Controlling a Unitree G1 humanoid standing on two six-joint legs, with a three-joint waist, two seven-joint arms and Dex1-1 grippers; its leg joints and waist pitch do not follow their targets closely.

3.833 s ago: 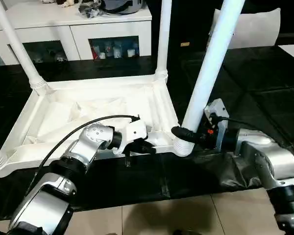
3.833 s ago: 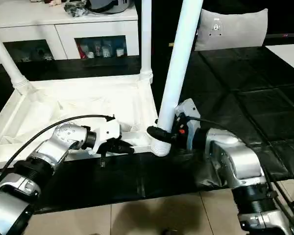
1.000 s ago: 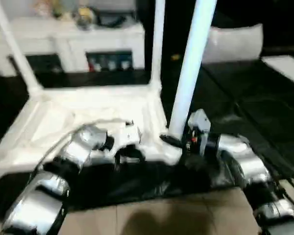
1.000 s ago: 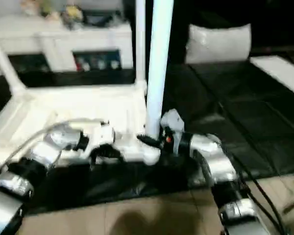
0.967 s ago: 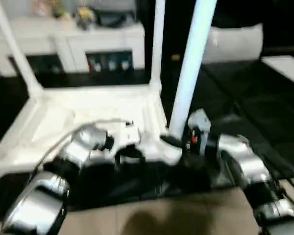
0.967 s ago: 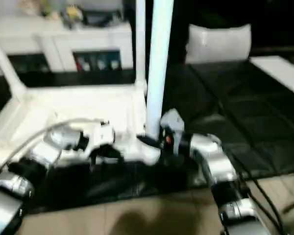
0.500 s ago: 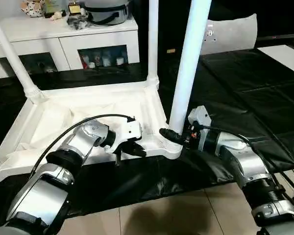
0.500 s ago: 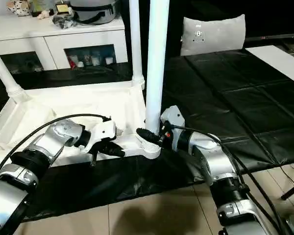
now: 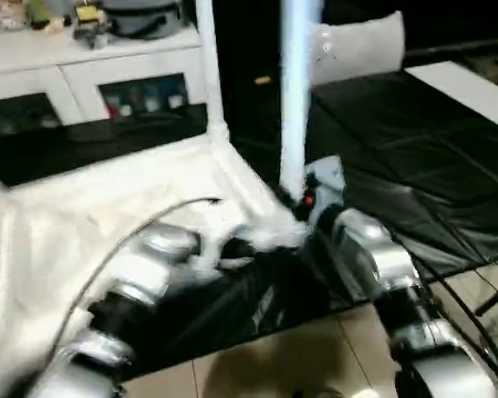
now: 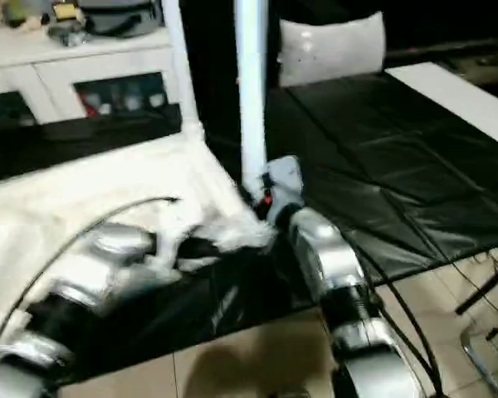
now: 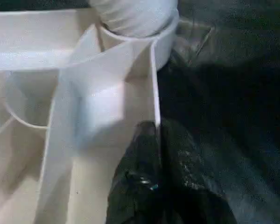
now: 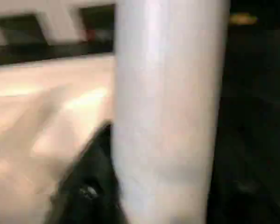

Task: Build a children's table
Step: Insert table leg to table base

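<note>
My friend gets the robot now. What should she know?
Left gripper: jaws shut on the tabletop's near rim.
Right gripper: jaws around the near leg, low by its socket.
Tabletop lies upside down on the black sheet; the near leg and another leg stand upright in corner sockets.
Left: check every leg is in and seated, then turn the table upright.

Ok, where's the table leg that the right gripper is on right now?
In the head views the leg stands upright just right of centre, at the upturned tabletop's near right corner, with the right gripper at its base.
</note>
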